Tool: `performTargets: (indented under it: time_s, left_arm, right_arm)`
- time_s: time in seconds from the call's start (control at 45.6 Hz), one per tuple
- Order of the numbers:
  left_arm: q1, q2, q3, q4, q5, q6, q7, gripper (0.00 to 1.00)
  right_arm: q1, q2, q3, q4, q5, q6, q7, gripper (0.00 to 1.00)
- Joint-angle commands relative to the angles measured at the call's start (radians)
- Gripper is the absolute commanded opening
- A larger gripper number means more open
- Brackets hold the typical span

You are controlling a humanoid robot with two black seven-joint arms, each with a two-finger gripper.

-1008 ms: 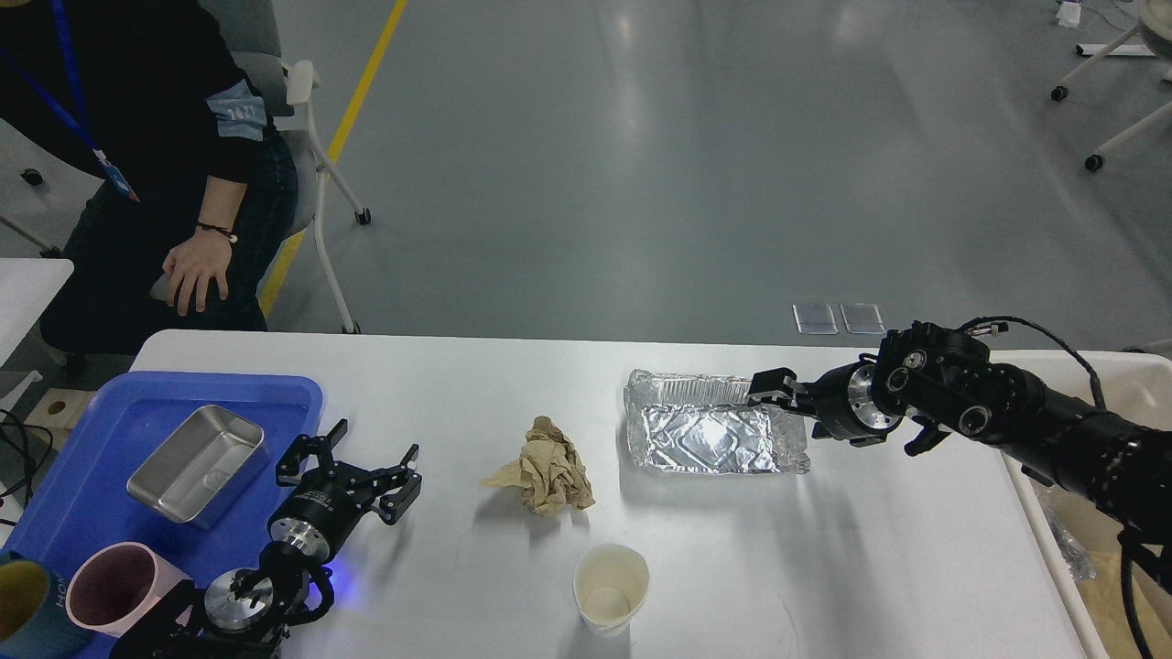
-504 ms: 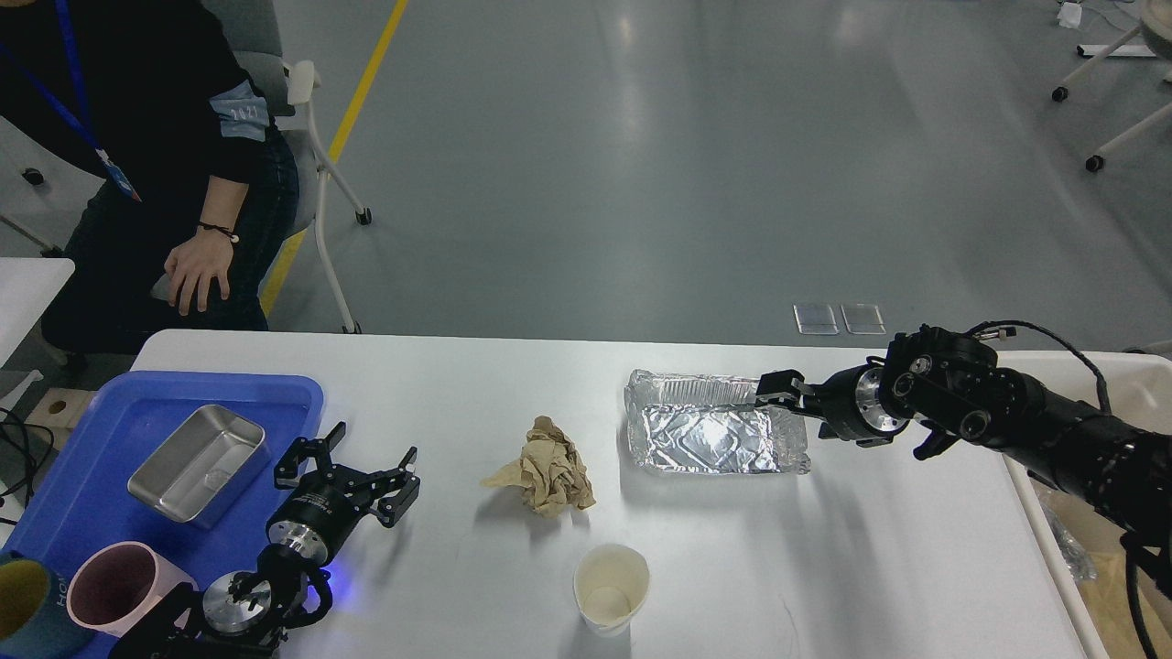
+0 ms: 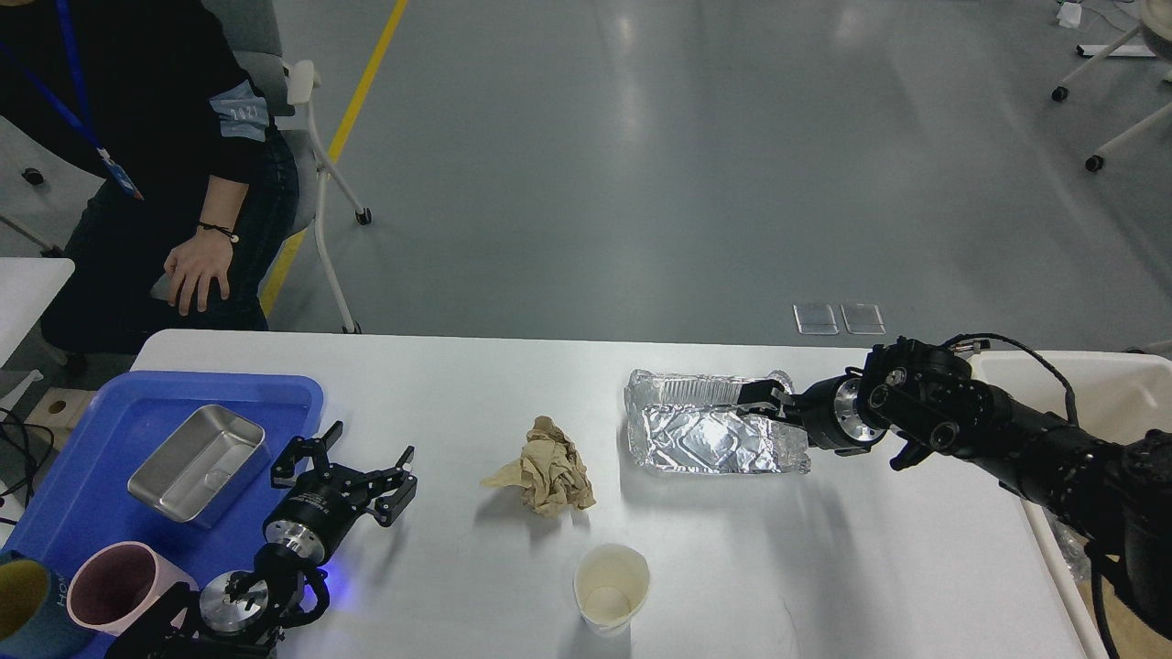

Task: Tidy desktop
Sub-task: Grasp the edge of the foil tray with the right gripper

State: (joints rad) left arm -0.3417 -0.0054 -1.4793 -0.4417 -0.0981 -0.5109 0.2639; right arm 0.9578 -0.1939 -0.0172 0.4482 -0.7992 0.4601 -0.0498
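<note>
Desktop (image 3: 732,567): white tabletop filling lower frame. My right pincer (image 3: 765,401), right of centre, is at the foil tray's (image 3: 714,437) right rim; cannot tell if clenched. Foil likely light, thin, crushable: grip the rim. Left pincer (image 3: 352,458), lower left, spread, empty. Crumpled brown paper (image 3: 548,467), paper cup (image 3: 611,588) centre.

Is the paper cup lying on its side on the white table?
No, the paper cup stands upright on the desktop, with its open mouth facing up and nothing visible around it.
</note>
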Motion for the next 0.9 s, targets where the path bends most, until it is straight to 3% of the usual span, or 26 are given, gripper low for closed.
performTargets:
  time_s: [0.0, 0.307, 0.504, 0.57, 0.877]
  left_arm:
    - [0.000, 0.001, 0.001, 0.000, 0.000, 0.000, 0.000, 1.00]
    - [0.000, 0.008, -0.001, -0.003, 0.000, -0.003, 0.001, 1.00]
    - [-0.006, 0.044, -0.019, -0.008, -0.002, -0.073, 0.001, 1.00]
    - [-0.016, 0.071, -0.041, -0.023, -0.005, -0.087, 0.003, 1.00]
    - [-0.054, 0.100, -0.133, -0.101, -0.006, -0.092, 0.005, 1.00]
  right_arm:
    - [-0.002, 0.001, -0.001, -0.002, -0.002, 0.003, 0.001, 0.76]
    - [-0.004, -0.001, -0.018, 0.004, -0.002, 0.015, 0.001, 0.39]
    - [0.001, -0.005, -0.047, 0.010, -0.002, 0.017, 0.001, 0.18]
    - [0.002, -0.006, -0.053, 0.003, -0.002, 0.015, -0.001, 0.00]
    - [0.009, -0.009, -0.056, 0.003, -0.002, 0.015, -0.001, 0.00]
